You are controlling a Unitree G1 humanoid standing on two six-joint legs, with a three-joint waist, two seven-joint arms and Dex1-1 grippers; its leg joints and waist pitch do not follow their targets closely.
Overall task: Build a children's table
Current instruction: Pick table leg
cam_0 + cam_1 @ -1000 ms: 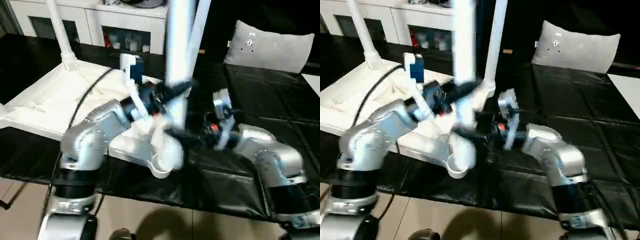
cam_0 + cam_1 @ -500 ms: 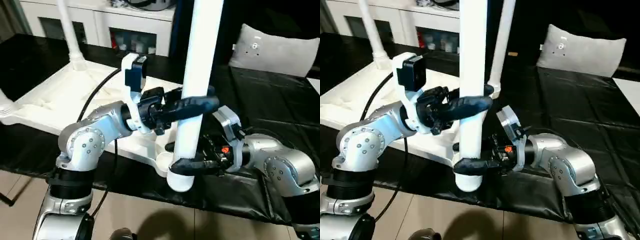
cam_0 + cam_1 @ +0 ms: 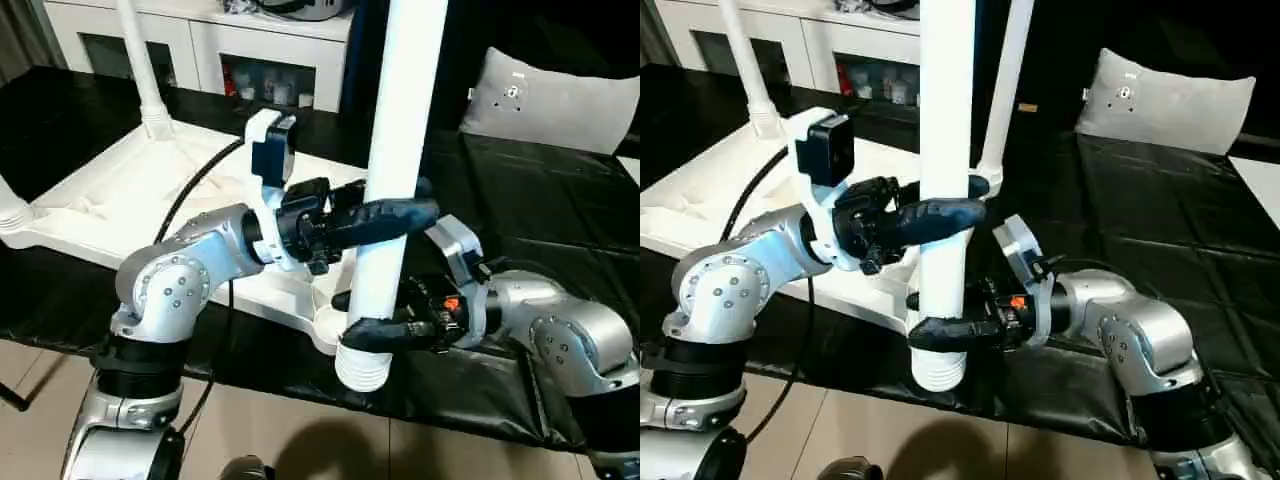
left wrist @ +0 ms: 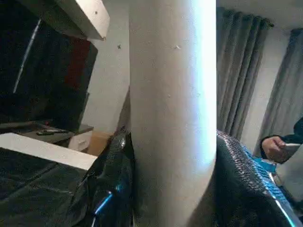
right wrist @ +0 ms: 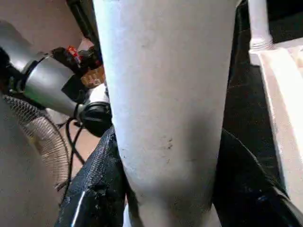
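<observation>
The white tabletop (image 3: 110, 200) lies underside up on the black-covered surface. Two legs (image 3: 135, 60) (image 3: 1005, 90) stand in its far sockets, and another leg's base (image 3: 12, 215) shows at the left edge. I hold a further white leg (image 3: 400, 120) upright with both grippers. My left gripper (image 3: 395, 215) is shut on its middle, its fingers (image 4: 116, 179) on either side of the tube. My right gripper (image 3: 375, 330) is shut on it lower down, fingers (image 5: 94, 198) around it. The leg's ribbed end (image 3: 360, 368) hangs just in front of the near corner socket (image 3: 322, 322).
A white cabinet with glass doors (image 3: 250, 60) stands behind the tabletop. A grey pillow (image 3: 545, 95) lies at the back right on the black cover (image 3: 560, 200). Beige floor (image 3: 300, 440) lies below the near edge. A person's hand (image 4: 277, 146) shows at the side.
My right gripper has closed around the leg's lower part. The leg has steadied upright and sunk slightly, so its ribbed end shows below the right fingers. The left grip is unchanged.
</observation>
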